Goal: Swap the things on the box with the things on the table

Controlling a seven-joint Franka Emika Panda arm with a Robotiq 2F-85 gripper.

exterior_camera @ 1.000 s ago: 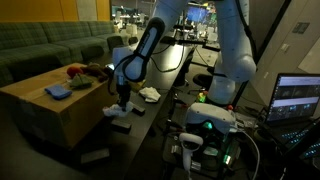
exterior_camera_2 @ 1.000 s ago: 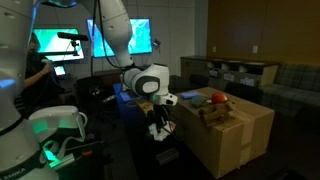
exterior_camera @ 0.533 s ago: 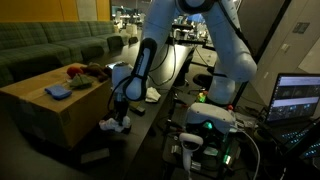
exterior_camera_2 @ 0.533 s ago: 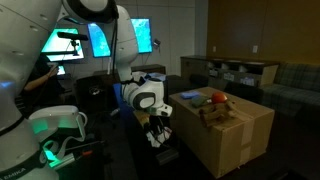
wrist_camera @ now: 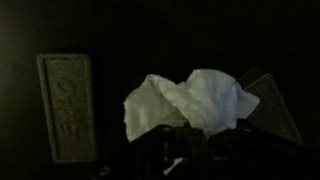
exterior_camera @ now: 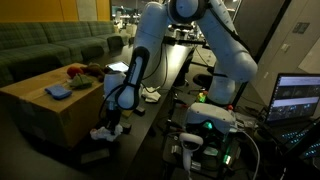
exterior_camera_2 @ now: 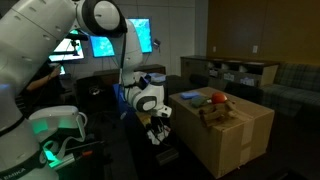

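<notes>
Hand: lower centre, pinched on the white cloth.
White cloth: crumpled, mid-frame, low over the dark surface.
Grey block: left, apart.
Cardboard box: left; blue cloth on top.

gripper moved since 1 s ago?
Yes. The gripper has dropped lower alongside the cardboard box, now nearer the box's base in an exterior view.

Green sofa, lit laptop
</notes>
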